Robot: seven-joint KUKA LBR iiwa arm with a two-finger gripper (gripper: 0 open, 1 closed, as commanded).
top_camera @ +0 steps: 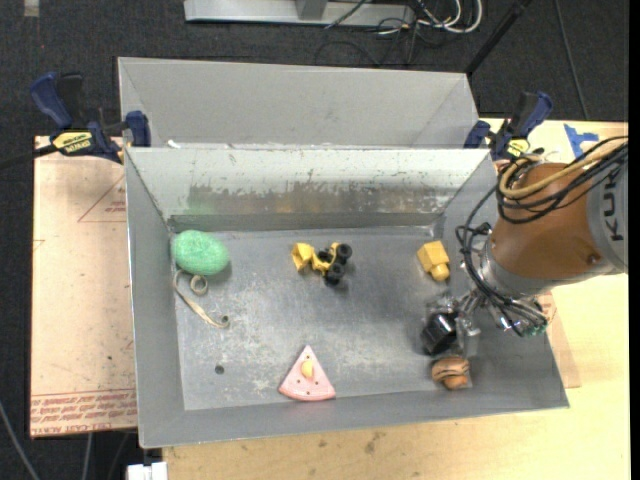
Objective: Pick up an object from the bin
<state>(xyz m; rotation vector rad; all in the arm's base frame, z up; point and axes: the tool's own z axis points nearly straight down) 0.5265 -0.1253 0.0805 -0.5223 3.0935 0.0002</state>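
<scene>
Fingers (437,334) hang low in the near right corner of the bin (380,353); whether apart or together I cannot tell. Brown rounded lump (451,372) lies just beside them, toward the front wall. Closing off-centre could nudge it into the corner and miss.

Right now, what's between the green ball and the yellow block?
In the camera view, a yellow toy with black wheels lies between the green ball and the yellow block.
</scene>
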